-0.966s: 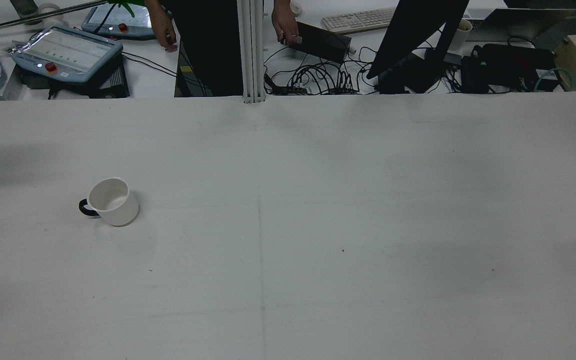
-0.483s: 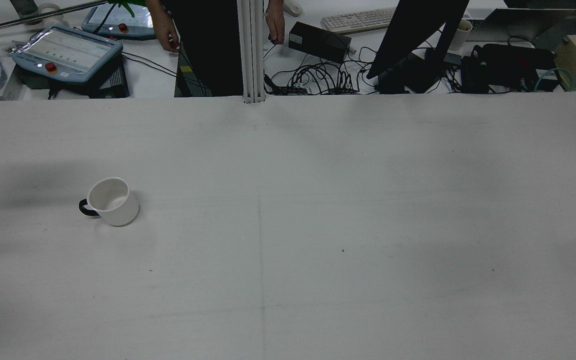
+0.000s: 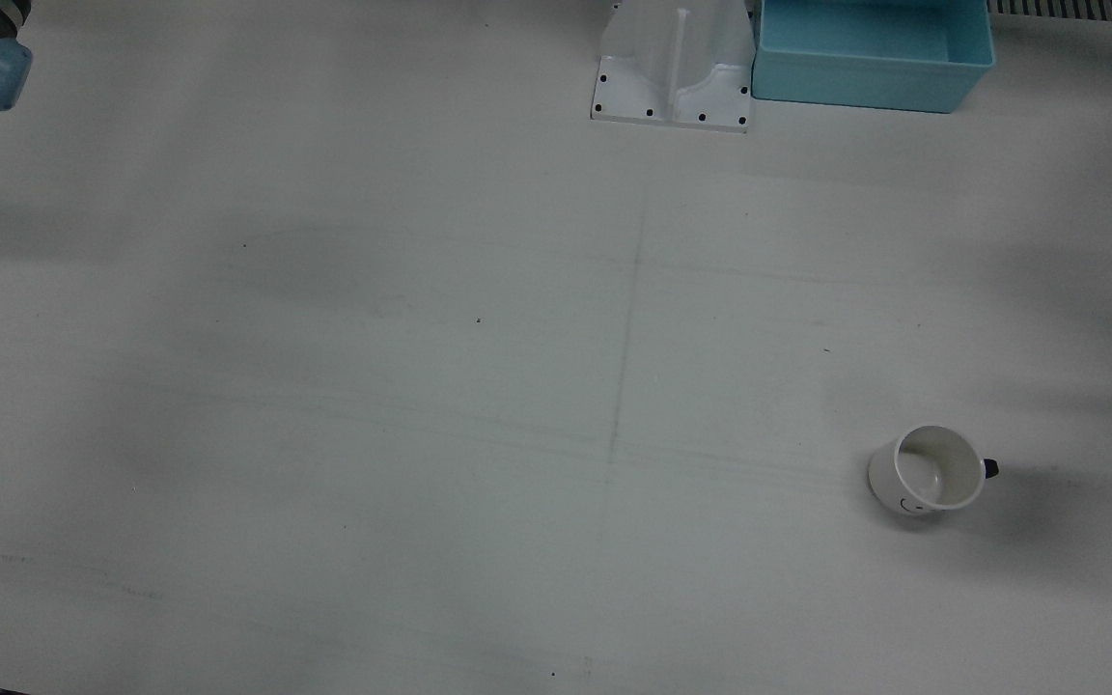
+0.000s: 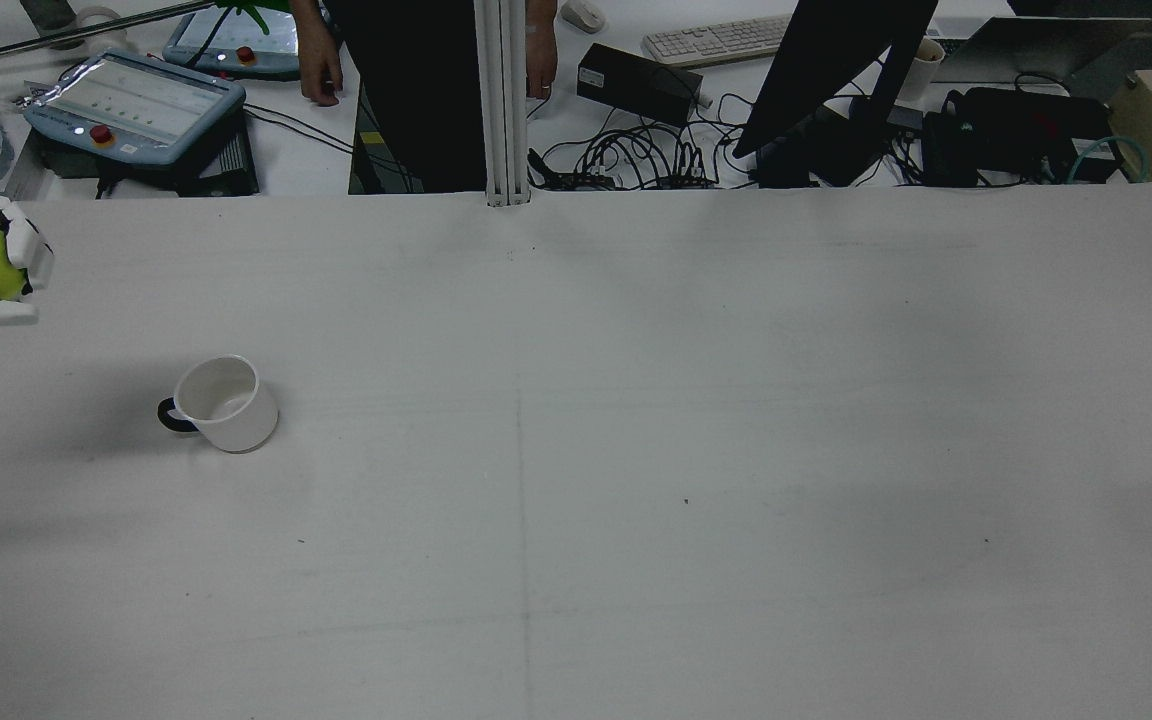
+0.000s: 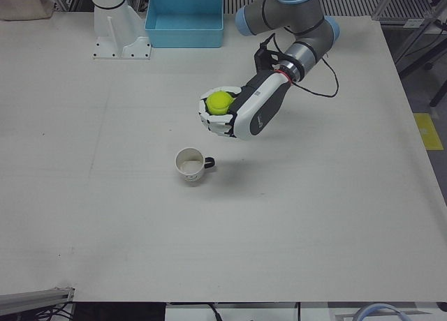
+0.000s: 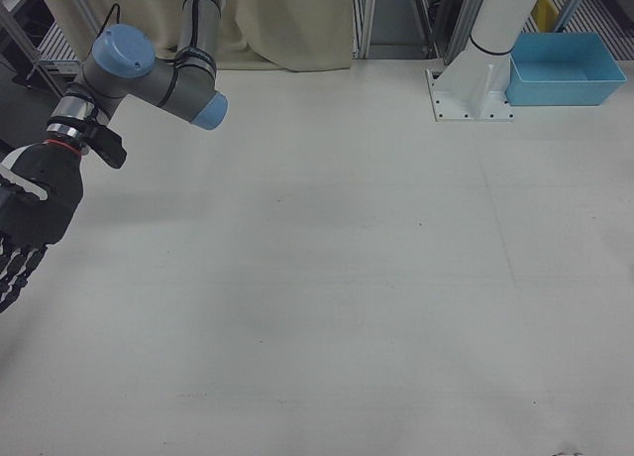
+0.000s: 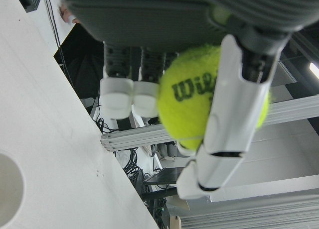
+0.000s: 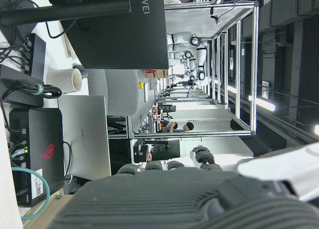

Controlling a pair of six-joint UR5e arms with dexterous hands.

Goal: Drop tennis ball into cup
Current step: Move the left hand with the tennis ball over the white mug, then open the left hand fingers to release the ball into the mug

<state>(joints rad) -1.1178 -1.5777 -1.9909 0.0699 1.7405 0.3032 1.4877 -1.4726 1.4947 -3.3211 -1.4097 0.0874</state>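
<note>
Your white ceramic cup with the black handle (image 5: 189,165) stands upright on the white table (image 5: 293,216); its inside shows nothing in it. Your left hand (image 5: 241,110) hovers above and just beyond the cup, on the side toward the blue bin, white fingers (image 7: 234,114) curled around the yellow-green tennis ball (image 5: 221,102), which sits clear of the table. The open blue plastic bin (image 5: 185,19) sits well beyond the cup, at the table's far edge, interior bare. Your right hand (image 6: 25,228) hangs far from the cup, off the other half of the table, dark fingers (image 6: 12,270) spread and pointing down, holding nothing.
</note>
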